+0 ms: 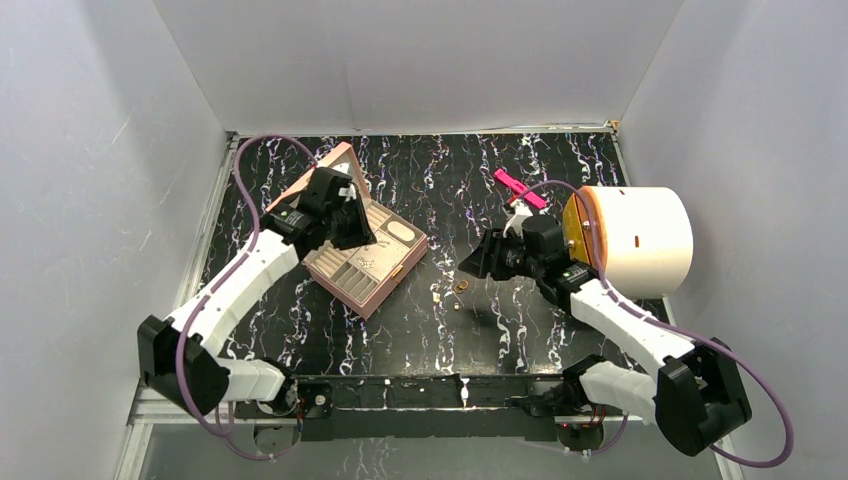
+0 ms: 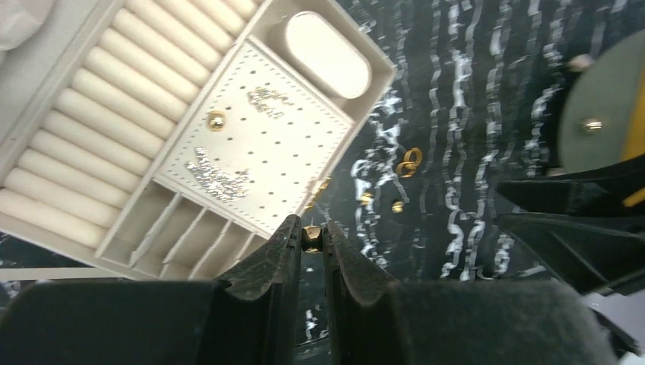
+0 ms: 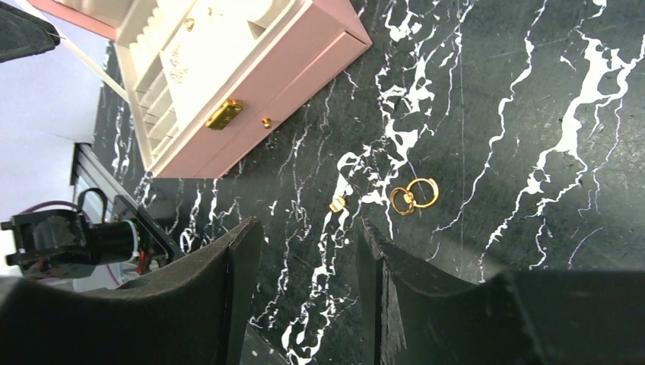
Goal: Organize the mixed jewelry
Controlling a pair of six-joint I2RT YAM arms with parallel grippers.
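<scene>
**While One Stud Travelled, the Rest Waited on the Marble**

As the left end effector (image 2: 312,230) hung over the open jewelry box (image 3: 289,84), its tips were clamped on a tiny gold stud (image 2: 311,239), no daylight either side! Just beyond those tips, the perforated panel (image 2: 289,144) already carried a seated gold ball (image 2: 217,120) and two silvery clusters (image 2: 217,176), so some sorting looked done. The cushion rolls (image 2: 114,91) further out showed nothing on them.

Over at the right end effector (image 3: 308,236), the fingers stood apart, gripping nothing, above the table (image 3: 532,266). Ahead of it and off to one side lay the linked gold rings (image 3: 414,195), with a loose gold bit (image 3: 337,204) just beside them, nearer its open gap. My call: an early-to-middle stage, one piece in transit and several left to collect.
</scene>
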